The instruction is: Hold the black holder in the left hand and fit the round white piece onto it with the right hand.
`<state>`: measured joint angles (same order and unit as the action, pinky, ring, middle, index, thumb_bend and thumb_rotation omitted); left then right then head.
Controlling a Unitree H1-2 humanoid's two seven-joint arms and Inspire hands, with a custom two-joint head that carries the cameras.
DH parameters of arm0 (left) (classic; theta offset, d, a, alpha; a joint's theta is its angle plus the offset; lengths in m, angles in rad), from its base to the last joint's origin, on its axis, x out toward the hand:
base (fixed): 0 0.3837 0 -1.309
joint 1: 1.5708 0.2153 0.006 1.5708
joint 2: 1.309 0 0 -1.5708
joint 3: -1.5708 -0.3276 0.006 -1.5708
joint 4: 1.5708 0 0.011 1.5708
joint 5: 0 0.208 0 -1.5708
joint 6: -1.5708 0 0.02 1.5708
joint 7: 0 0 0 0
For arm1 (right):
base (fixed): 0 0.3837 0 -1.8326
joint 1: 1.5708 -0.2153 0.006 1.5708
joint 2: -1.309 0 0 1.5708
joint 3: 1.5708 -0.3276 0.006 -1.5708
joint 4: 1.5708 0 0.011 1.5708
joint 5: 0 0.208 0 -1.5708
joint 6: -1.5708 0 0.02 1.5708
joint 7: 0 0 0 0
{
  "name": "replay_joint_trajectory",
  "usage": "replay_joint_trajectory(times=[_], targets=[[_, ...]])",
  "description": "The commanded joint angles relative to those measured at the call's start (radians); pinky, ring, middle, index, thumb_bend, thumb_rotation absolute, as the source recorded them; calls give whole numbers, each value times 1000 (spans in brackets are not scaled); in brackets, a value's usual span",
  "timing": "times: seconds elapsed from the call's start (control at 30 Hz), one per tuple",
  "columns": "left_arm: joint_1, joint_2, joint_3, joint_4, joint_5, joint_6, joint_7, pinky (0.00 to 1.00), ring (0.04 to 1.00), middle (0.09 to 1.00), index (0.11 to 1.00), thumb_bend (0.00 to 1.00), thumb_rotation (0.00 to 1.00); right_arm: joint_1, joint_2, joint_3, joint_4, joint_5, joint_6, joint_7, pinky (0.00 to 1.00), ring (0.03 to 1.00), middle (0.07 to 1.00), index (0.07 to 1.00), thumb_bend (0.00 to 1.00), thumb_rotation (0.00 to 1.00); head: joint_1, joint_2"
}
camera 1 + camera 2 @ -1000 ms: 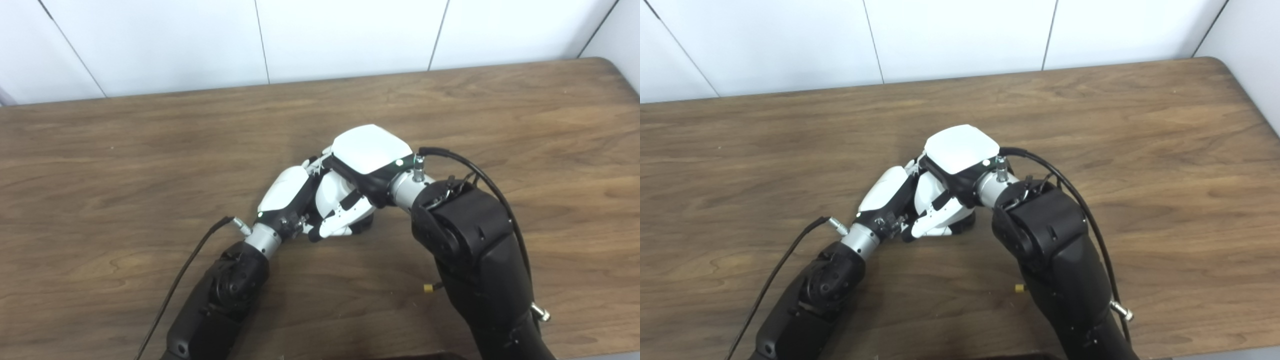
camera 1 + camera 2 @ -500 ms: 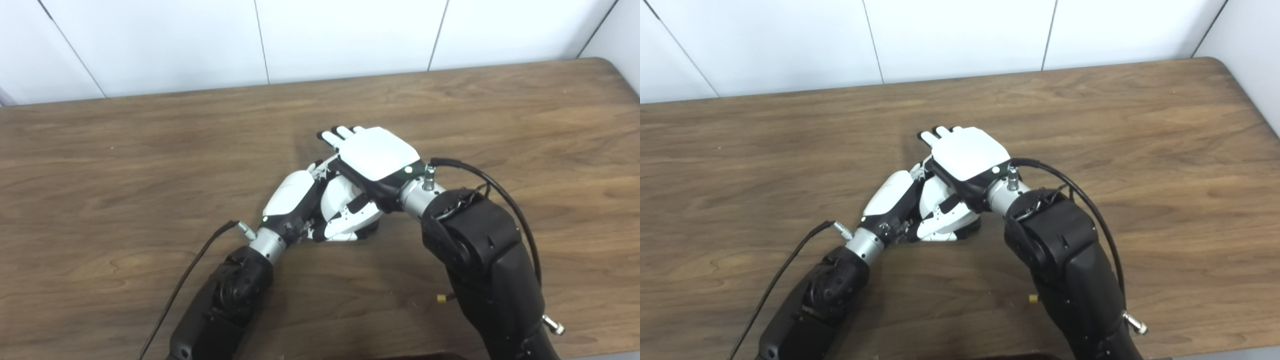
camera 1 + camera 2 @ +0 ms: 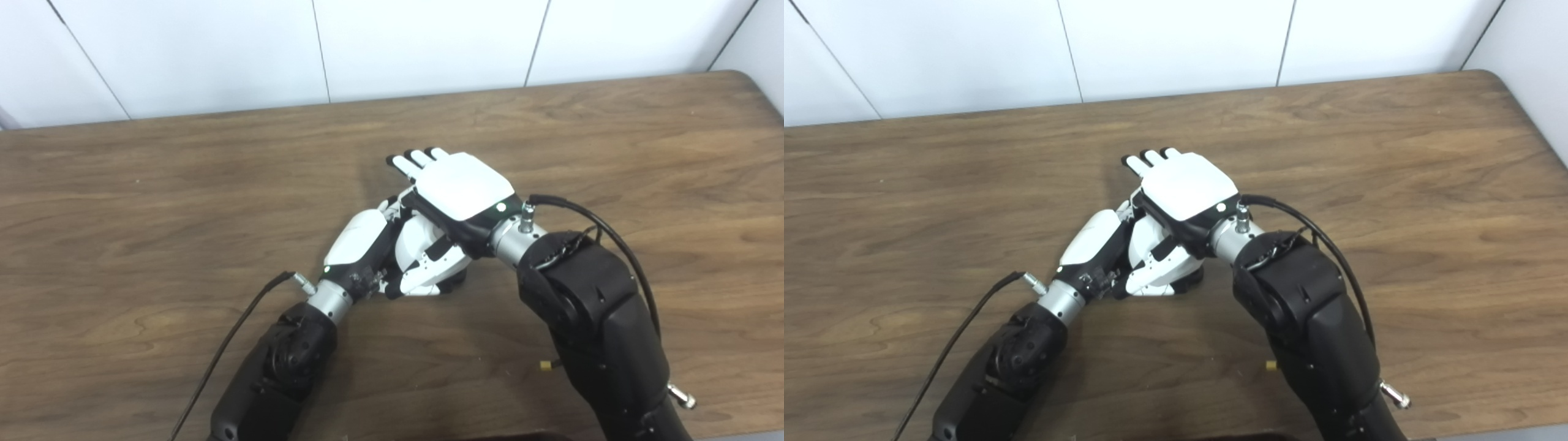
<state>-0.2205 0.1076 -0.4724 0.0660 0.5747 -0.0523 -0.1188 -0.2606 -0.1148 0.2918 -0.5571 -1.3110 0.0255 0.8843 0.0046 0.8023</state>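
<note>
My left hand (image 3: 360, 240) rests on the wooden table (image 3: 153, 202) near its middle, fingers curled shut around an object. A round white piece (image 3: 418, 237) shows inside its grasp. A dark part below it, at the fingertips, looks like the black holder (image 3: 452, 283), which is mostly hidden. My right hand (image 3: 462, 187) lies flat just above the left hand and the white piece, three fingers (image 3: 411, 160) straight and pointing away from me, index finger and thumb still bent down around the piece. The same shows in the right eye view, with the right hand (image 3: 1185, 184) over the left hand (image 3: 1093, 236).
A black cable (image 3: 245, 312) runs from my left wrist toward the table's front edge. Another cable (image 3: 588, 214) loops over my right forearm. A white panelled wall (image 3: 429, 43) stands behind the table's far edge.
Three of my right hand's fingers, curled down over the left hand a second ago, have straightened out flat. The right hand has drawn back slightly toward the right. The left hand stays shut.
</note>
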Motion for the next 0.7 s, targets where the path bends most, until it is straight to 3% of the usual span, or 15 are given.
replay_joint_trajectory(times=[0.0,0.27,0.67], targets=[[12,3,-14,26,5,1,-23,1000,967,801,483,525,56,-44,4,-13,-21,19,-6,-34,1000,1000,1000,972,935,805,-2,-1],[16,-1,-6,28,-5,19,-30,1000,975,767,482,525,55,-78,11,-18,-48,26,3,1,995,1000,1000,928,945,763,-4,-6],[19,-3,4,55,-20,-8,-15,1000,973,773,481,525,54,-101,25,-32,-80,43,18,49,998,1000,1000,942,940,791,-2,-11]])
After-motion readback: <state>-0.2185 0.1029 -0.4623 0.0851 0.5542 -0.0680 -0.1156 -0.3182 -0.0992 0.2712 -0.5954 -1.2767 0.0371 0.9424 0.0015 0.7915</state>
